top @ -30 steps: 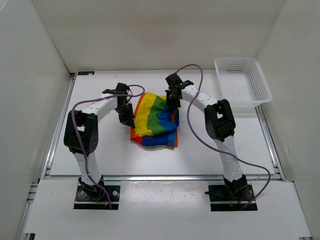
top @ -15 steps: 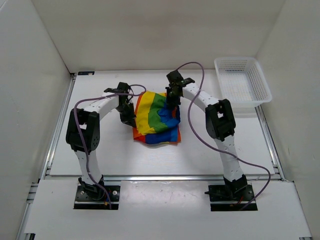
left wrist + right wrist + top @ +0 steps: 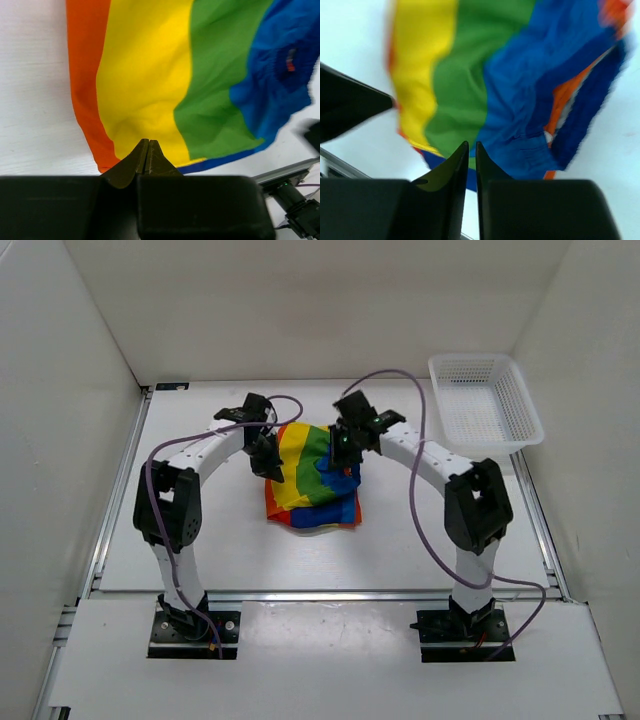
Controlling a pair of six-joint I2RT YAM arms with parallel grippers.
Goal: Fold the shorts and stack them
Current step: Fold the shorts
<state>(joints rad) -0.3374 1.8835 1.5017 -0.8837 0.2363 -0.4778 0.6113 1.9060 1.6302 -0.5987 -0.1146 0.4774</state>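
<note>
The shorts [image 3: 312, 485] are lying loosely folded on the worktop [image 3: 200, 540], not yet tidied or stacked, the left gripper [image 3: 148, 143] hovering shut, the right gripper [image 3: 472, 145] barely parted and empty.

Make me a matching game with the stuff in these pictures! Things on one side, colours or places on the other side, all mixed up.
Things:
1. shorts
2. basket
3. left gripper
4. right gripper

Colour or place:
A. white mesh
B. tips over the yellow stripe
C. rainbow stripes
D. tips where green meets blue

Pairs: 1-C, 2-A, 3-B, 4-D
</note>
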